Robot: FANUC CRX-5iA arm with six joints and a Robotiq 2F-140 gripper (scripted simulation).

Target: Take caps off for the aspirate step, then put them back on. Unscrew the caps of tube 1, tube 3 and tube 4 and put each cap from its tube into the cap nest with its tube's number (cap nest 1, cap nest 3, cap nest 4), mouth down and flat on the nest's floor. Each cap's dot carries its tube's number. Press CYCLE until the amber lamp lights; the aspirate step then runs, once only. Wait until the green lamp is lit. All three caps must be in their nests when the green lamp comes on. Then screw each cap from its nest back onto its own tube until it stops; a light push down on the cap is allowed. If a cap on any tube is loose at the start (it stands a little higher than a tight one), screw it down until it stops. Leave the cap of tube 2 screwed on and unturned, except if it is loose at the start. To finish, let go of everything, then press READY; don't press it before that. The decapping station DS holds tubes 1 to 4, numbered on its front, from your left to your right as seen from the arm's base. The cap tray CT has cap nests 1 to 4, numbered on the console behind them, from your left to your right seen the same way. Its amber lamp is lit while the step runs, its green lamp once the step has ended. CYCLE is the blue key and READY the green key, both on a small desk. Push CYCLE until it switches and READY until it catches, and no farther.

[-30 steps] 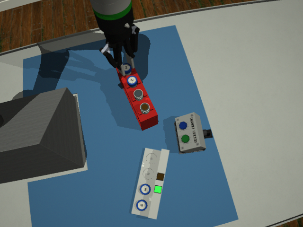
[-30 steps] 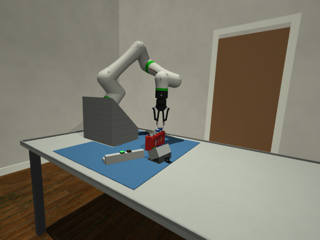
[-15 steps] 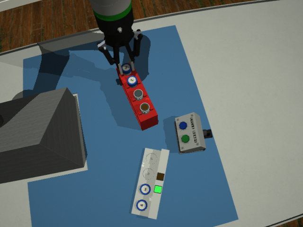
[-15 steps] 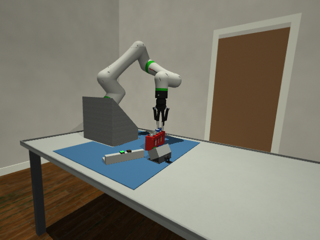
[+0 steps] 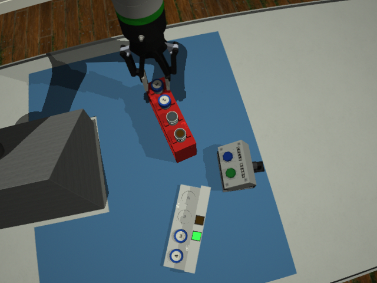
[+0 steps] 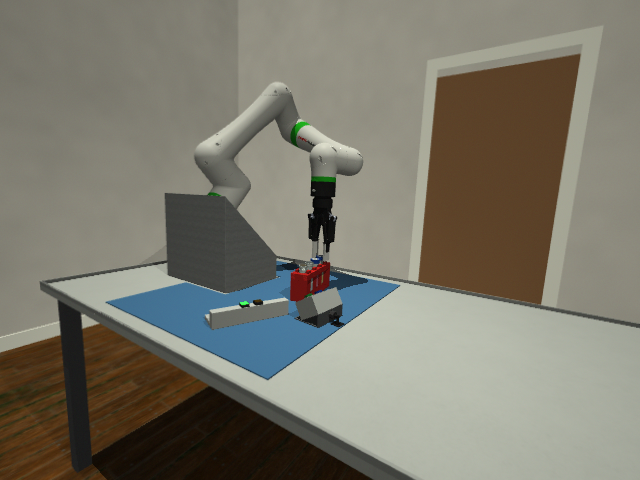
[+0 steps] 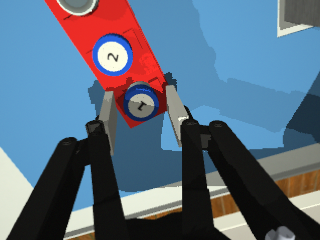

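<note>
Two tubes in the red decapping station [image 5: 186,150] stand open, tube 3 [image 5: 172,117] and tube 4 [image 5: 180,134], and their caps, cap 3 [image 5: 180,236] and cap 4 [image 5: 176,256], lie in the third and fourth nests of the cap tray [image 5: 203,194], where the green lamp [image 5: 196,236] is lit. So the recapping stage appears to be in hand, beginning with tube 1. Cap 2 [image 5: 164,99] sits on its tube. Cap 1 [image 7: 141,103] is on tube 1 at the station's end nearest the gripper [image 7: 141,118].

The jaws stand part-way apart, one finger [image 7: 109,119] on either side of cap 1 with a sliver of gap showing each side in the wrist view; they grasp nothing. I judge this a regrip between turns: the next move calls for closing squarely on the cap's rim, then twisting it down until it stops, before fetching cap 3.
</note>
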